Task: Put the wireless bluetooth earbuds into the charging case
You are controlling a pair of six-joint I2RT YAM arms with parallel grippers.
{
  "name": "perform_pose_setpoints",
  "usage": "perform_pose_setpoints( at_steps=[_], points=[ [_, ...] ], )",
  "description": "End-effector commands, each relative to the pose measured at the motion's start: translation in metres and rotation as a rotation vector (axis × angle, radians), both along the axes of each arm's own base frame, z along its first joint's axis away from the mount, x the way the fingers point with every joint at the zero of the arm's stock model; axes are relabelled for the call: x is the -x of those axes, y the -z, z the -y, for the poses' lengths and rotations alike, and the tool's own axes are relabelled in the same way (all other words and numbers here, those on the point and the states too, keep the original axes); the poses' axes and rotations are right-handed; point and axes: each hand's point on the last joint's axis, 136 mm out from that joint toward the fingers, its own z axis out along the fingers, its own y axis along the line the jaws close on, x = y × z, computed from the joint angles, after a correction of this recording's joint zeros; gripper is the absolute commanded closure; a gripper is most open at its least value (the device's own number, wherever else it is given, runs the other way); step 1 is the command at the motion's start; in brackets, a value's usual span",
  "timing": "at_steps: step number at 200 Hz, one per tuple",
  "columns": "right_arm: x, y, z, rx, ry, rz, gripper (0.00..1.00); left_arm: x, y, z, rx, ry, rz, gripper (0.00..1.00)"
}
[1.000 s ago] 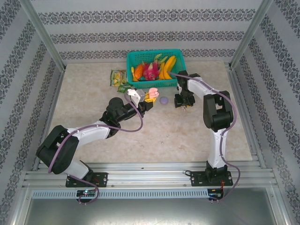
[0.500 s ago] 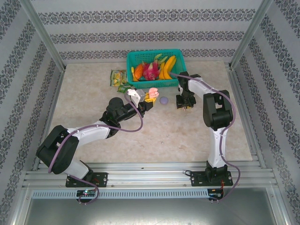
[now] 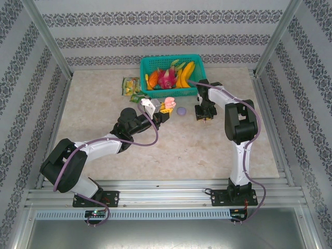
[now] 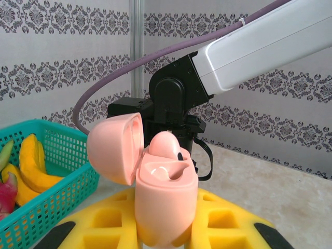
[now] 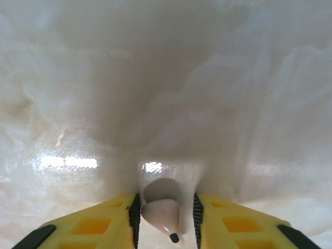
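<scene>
My left gripper (image 3: 165,108) is shut on the pink charging case (image 4: 166,207) and holds it upright above the table. Its lid (image 4: 111,150) is swung open to the left. One pale pink earbud (image 4: 165,145) sits in the far slot; the near slot is hollow. My right gripper (image 5: 166,220) is low over the table, pointing down, and straddles a second pale pink earbud (image 5: 163,215). That bud rests against the left pad (image 5: 135,218), with a gap to the right pad. The right gripper (image 3: 203,115) is right of the case.
A round purple case (image 3: 181,110) lies shut between the two grippers. Behind them stands a green basket (image 3: 171,60) of toy fruit, also at the left in the left wrist view (image 4: 52,187). Snack packets (image 3: 130,85) lie to its left. The right arm (image 4: 171,104) stands to the right of the pink case.
The right gripper has shifted slightly to the right and lowered to the table. The left arm and the pink case have stayed put.
</scene>
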Motion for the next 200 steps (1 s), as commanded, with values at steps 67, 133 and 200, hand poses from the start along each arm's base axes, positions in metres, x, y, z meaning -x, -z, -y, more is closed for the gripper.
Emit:
perform_pose_setpoints(
  at_steps=[67,133,200],
  points=[
    [0.006,0.006,0.000,-0.009,-0.018,-0.032,0.74,-0.001,-0.012,-0.002,0.018,0.006,0.025,1.00],
    [0.015,-0.006,-0.014,-0.033,-0.026,0.008,0.79,0.000,-0.012,-0.003,0.018,0.006,0.025,1.00],
    [0.035,-0.022,-0.036,-0.106,-0.001,0.093,0.79,0.002,-0.006,-0.006,0.005,-0.001,0.021,1.00]
  ],
)
